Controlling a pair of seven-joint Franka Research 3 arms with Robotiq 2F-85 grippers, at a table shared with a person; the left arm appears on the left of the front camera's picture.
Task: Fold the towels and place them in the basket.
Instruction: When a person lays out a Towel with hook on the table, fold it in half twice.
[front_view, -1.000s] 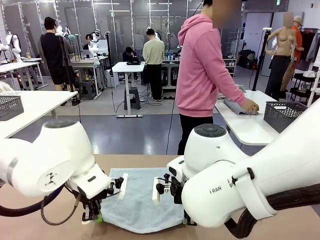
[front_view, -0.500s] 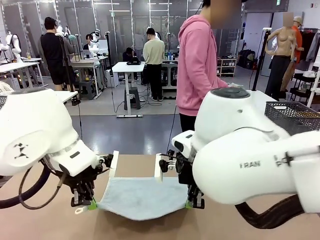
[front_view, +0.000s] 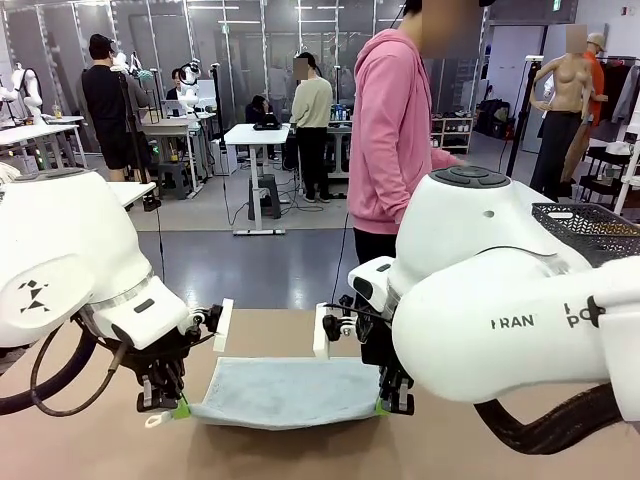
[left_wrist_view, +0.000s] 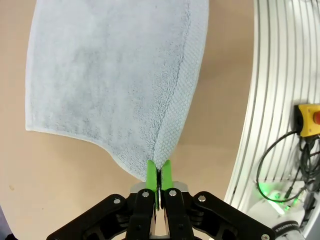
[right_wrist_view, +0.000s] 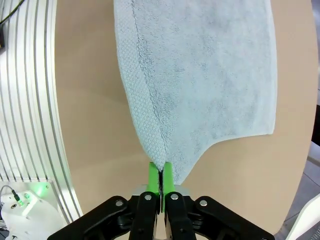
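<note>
A pale blue-grey towel (front_view: 285, 392) hangs by its near edge over the brown table (front_view: 270, 335), sagging in the middle while its far part rests on the tabletop. My left gripper (front_view: 178, 408) is shut on the towel's near left corner. My right gripper (front_view: 385, 405) is shut on the near right corner. In the left wrist view the green pads (left_wrist_view: 152, 172) pinch the textured hem of the towel (left_wrist_view: 110, 75). The right wrist view has the same pinch (right_wrist_view: 160, 175) on the towel (right_wrist_view: 200, 75). The dark mesh basket (front_view: 590, 225) stands behind my right arm, partly hidden.
A person in a pink hoodie (front_view: 395, 130) stands at the far side of the table. Aluminium rails (left_wrist_view: 280, 100) run along the table's near edge, with a yellow box bearing a red button (left_wrist_view: 311, 119) beyond them. Bare tabletop lies on both sides of the towel.
Both grippers have lifted the towel's near edge off the table. The person has taken a hand off the side table.
</note>
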